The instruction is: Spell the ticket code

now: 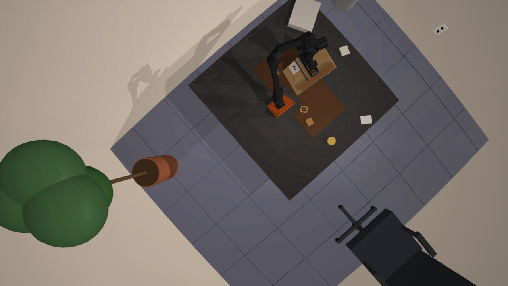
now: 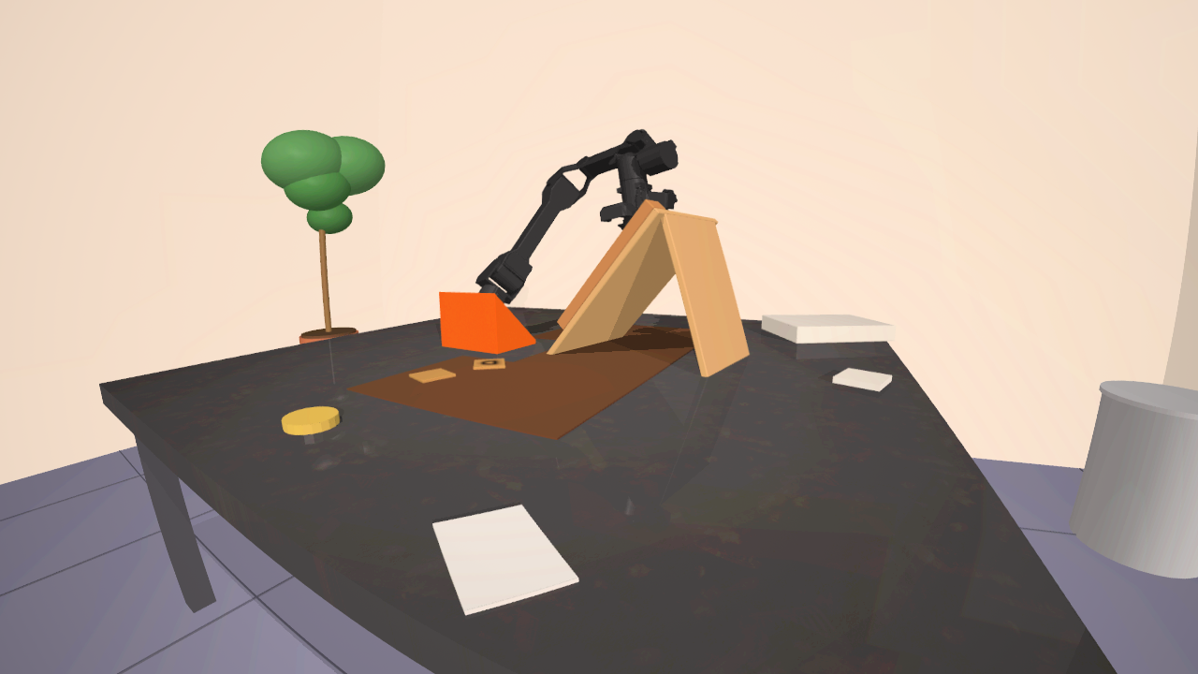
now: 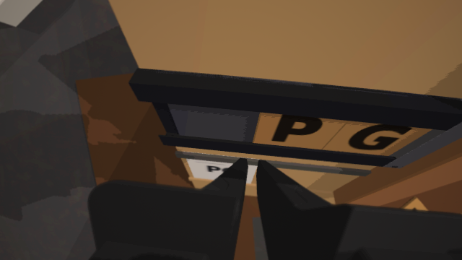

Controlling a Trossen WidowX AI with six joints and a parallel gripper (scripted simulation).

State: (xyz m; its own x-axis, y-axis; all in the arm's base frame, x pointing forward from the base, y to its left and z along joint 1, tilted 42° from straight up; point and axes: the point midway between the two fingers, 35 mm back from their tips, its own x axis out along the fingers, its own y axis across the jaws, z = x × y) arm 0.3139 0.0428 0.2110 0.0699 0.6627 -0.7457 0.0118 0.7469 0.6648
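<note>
The sloped wooden board carries a dark letter rail. In the wrist view the rail holds a P tile and a G tile side by side, with an empty stretch of rail to their left. The white ticket sits below the rail, partly hidden by my fingers; it also shows in the top view. My gripper is just below the rail's lower lip, fingers nearly together with only a thin gap and nothing between them. A D tile and a blank-faced tile lie on the brown mat.
The orange arm base stands beside the mat. A yellow disc lies past the mat's corner. White pads and a white box lie around the counter. A grey bin stands off the counter.
</note>
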